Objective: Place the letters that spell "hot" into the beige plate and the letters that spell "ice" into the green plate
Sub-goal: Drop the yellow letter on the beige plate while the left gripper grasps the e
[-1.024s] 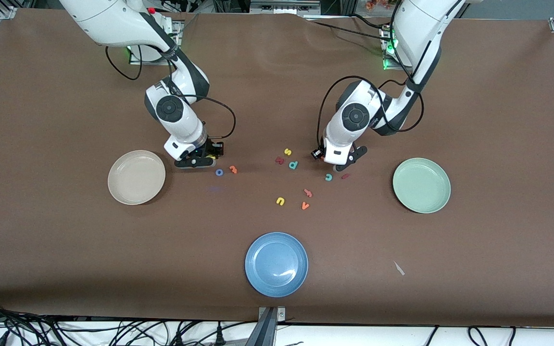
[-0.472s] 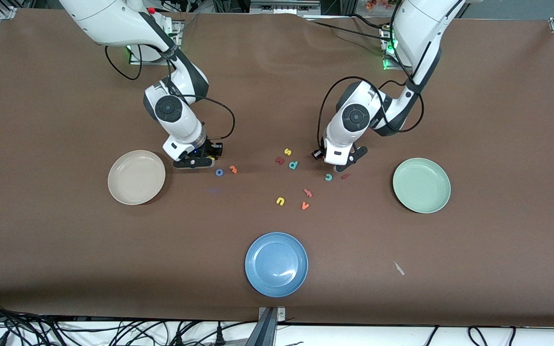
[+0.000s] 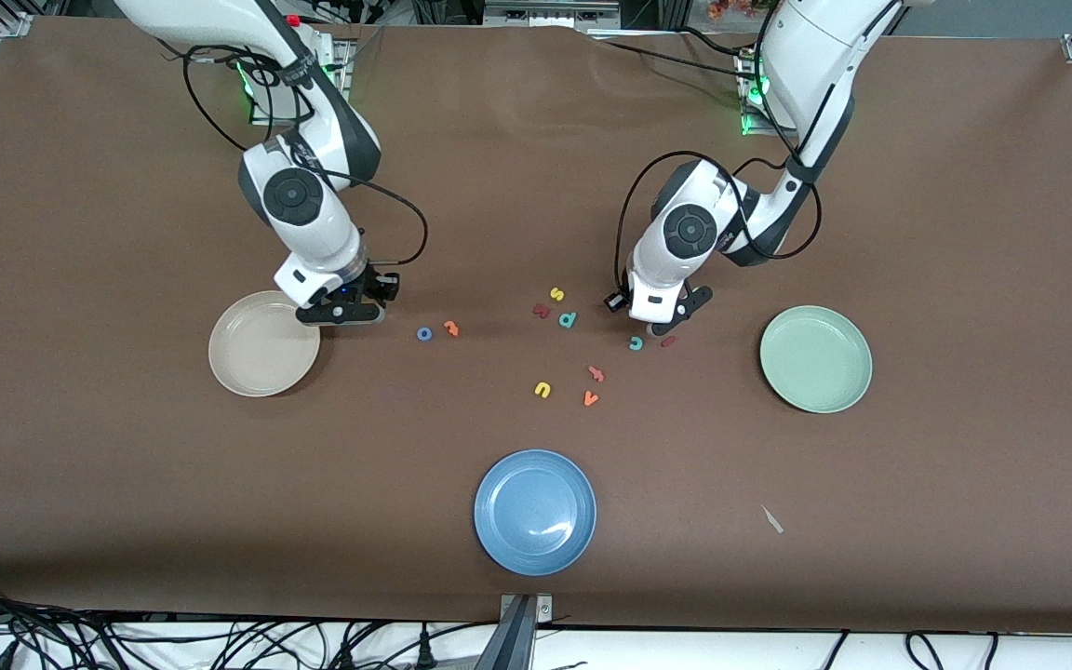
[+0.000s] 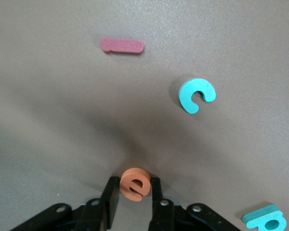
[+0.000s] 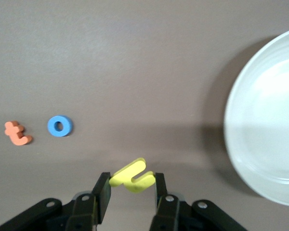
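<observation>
Two letters (image 4: 134, 184) (image 5: 132, 176) between hand fingers.

yellow h (image 5: 132, 176): clamped, raised beside beige plate (image 3: 263, 342) rim. blue o (image 3: 424, 333) and orange t (image 3: 450, 328): flat on table, side by side. orange e (image 4: 134, 184): clamped on edge. teal c (image 3: 636, 343) and dark red i (image 3: 668, 341): flat, near green plate (image 3: 815, 358). both plates: empty.

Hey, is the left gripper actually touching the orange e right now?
Touching. The left wrist view shows the left gripper shut on the orange e, both fingers pressed against its sides with no gap, low over the brown table.
</observation>
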`<state>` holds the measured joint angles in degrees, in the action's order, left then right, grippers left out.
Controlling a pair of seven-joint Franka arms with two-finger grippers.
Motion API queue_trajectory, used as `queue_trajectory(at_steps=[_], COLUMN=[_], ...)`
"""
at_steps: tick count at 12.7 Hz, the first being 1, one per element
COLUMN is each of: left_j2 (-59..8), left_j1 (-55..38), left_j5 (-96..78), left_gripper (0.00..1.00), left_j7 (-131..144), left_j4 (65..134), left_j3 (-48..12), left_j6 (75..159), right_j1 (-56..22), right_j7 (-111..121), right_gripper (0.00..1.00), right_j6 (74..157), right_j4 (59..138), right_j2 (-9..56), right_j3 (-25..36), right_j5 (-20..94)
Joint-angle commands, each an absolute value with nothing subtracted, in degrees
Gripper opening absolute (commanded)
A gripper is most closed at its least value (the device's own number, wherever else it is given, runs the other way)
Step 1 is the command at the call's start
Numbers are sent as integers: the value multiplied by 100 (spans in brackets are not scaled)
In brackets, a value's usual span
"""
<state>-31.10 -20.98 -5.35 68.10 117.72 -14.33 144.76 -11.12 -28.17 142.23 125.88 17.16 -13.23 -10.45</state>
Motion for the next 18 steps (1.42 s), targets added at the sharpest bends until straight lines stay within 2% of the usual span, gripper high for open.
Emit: queue_trajectory(at_steps=[1, 4, 8, 9, 10, 11, 12, 16, 18], left_j2=[-3208, -2964, -2348, -2173, -1997, -1847, -1750, -1819, -1907], left_j1=[-2110, -1969, -1461, -1285, -1074, -776, -460, 552, 956], left_j5=[-379, -202, -246, -272, -272, -272, -264, -193, -10], left_gripper=[3, 1, 0, 0, 0, 0, 0, 0, 0], left_j7=[6724, 6576, 5777, 5452, 5084, 4619, 4066, 2167, 1427], left_j4=[11681, 11672, 11260, 11198, 11197, 11189, 11188, 11206, 11206], left_j3=[-1389, -1397, -1441, -1441, -1441, -1441, -1433, -1380, -1389], left_j6=[14493, 14266, 12616, 12299, 12035, 11771, 11577, 11514, 11522], right_j1=[-941, -730, -686, -686, -686, -686, -686, -694, -738], right_j7=[-2025, -629, -132, -141, -141, -175, -211, -481, -1148], right_gripper=[24, 24, 26, 31, 46, 82, 87, 87, 87], right_j6=[13984, 14001, 14141, 14142, 14142, 14150, 14159, 14159, 14194], right_j4=[12683, 12683, 12691, 12691, 12691, 12691, 12691, 12700, 12622], right_j2=[1372, 1380, 1573, 1591, 1608, 1635, 1643, 1687, 1722], right_j3=[-1056, -302, 88, 97, 97, 97, 97, 18, -367], right_j5=[-1090, -1090, -1090, -1090, -1081, -1072, -1072, -1020, -565])
